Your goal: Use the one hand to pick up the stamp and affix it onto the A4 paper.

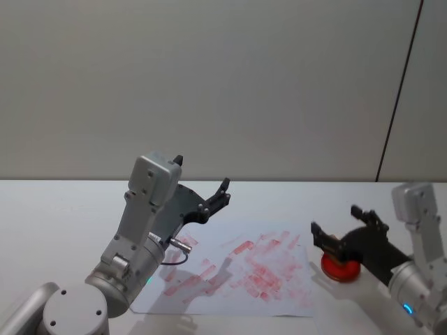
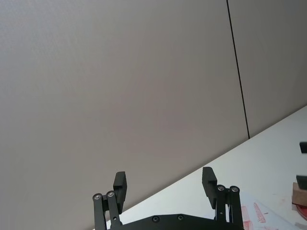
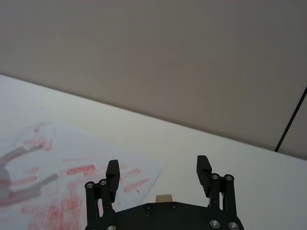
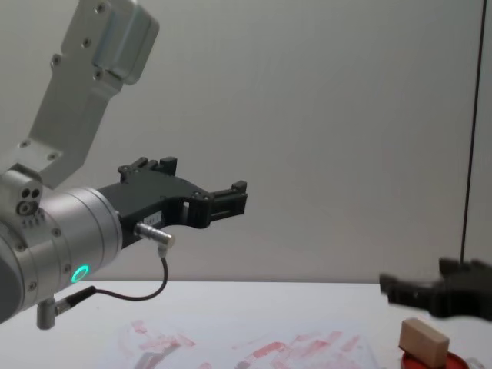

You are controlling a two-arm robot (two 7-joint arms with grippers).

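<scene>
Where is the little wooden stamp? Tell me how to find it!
Look at the white table and find the paper smeared with red marks. Just off its robot's-right edge sits a round red ink pad, under the open right gripper. The stamp is the small tan wooden block resting on that pad, the only wooden thing there.

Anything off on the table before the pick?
The A4 paper is already covered in red stamp marks and lies skewed to the table edge. The stamp sits tilted on the red ink pad. Right gripper open above it; left gripper open, raised.
</scene>
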